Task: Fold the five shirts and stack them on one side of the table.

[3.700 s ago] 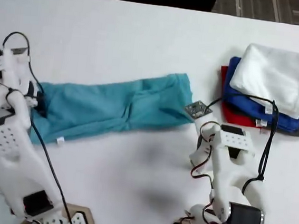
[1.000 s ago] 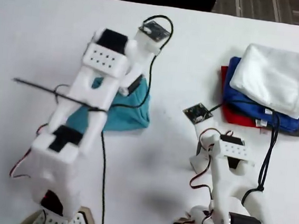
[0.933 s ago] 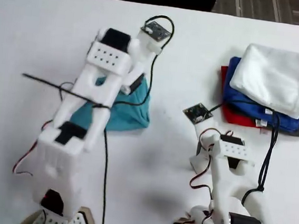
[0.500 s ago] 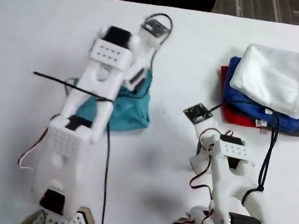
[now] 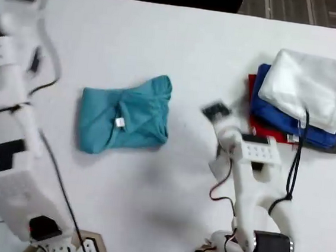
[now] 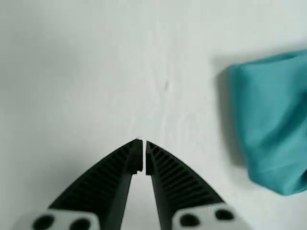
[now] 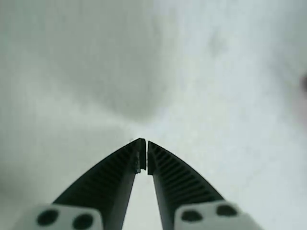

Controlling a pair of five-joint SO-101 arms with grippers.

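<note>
We list one teal shirt (image 5: 139, 114), folded into a rumpled rectangle with a small white tag (image 5: 119, 122) uppermost, lying flat at nine o'clock from the middle of the table (image 5: 192, 57). At two o'clock we list four folded shirts in a pile: white shirt (image 5: 311, 86) on top, blue shirt (image 5: 276, 115) beneath, red and dark grey shirts lowest, their edges stepped toward nine o'clock.

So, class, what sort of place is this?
Probably a robotics lab bench: the left arm and right arm, wires showing, stand at a white table, with a folded teal shirt and a stack of folded shirts.
</note>
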